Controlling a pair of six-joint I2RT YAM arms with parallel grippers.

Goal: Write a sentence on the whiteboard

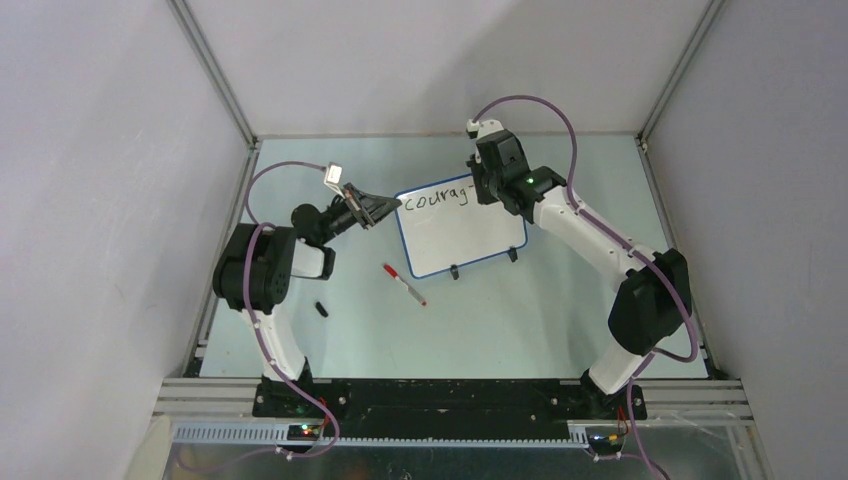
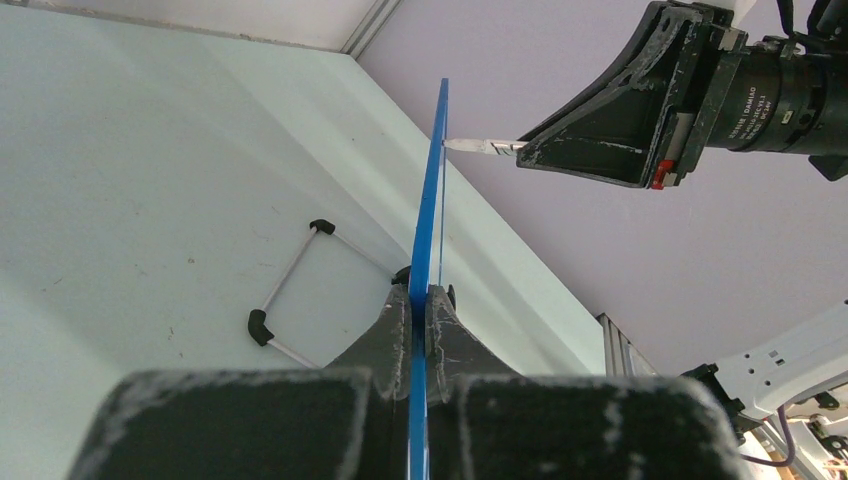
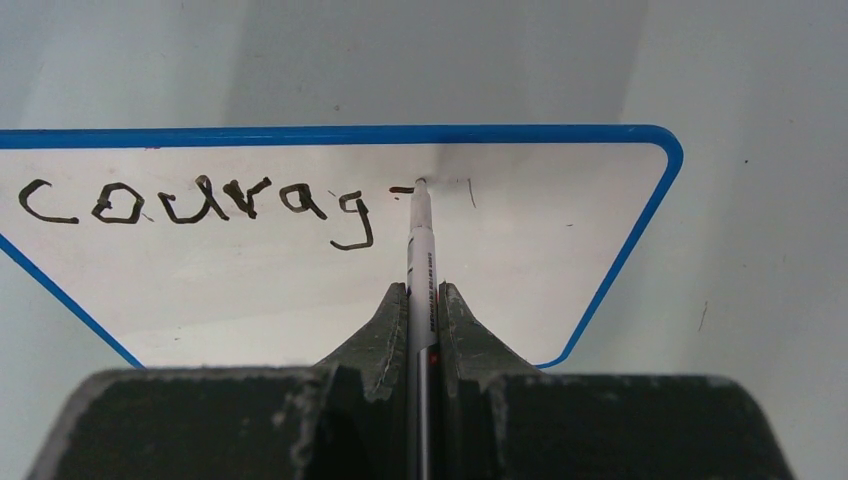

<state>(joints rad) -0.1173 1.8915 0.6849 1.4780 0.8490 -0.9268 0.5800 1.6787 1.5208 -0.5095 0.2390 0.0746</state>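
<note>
Blue-rimmed whiteboard [image 1: 460, 240] sits mid-table on the pale green table [image 1: 560, 310], closer to the far wall than to the arm bases, with its two black feet [image 1: 455, 271] on the near long edge. Grip check: left gripper [image 2: 420, 303] is pressed together on the board's left short edge. From the wrist cam the rim shows edge-on, sandwiched between both fingers [image 2: 385, 345]. On the other side, right gripper [image 3: 422, 305] is pinching a white marker [image 3: 421, 250] by the barrel, jaws tight on it, tip touching the board surface towards the far right corner. Writing so far: the sentence [image 3: 195, 205] reads "courag" in black along the far edge, plus a short horizontal stroke just right of the g. The marker tip sits at the end of that stroke, with faint smudge marks just right of it. Loose on the table: a pen [image 1: 405, 285] with a red end, just in front of the board's near left corner and not touching it, and a small black piece [image 1: 321, 308] further left, by the left arm.
</note>
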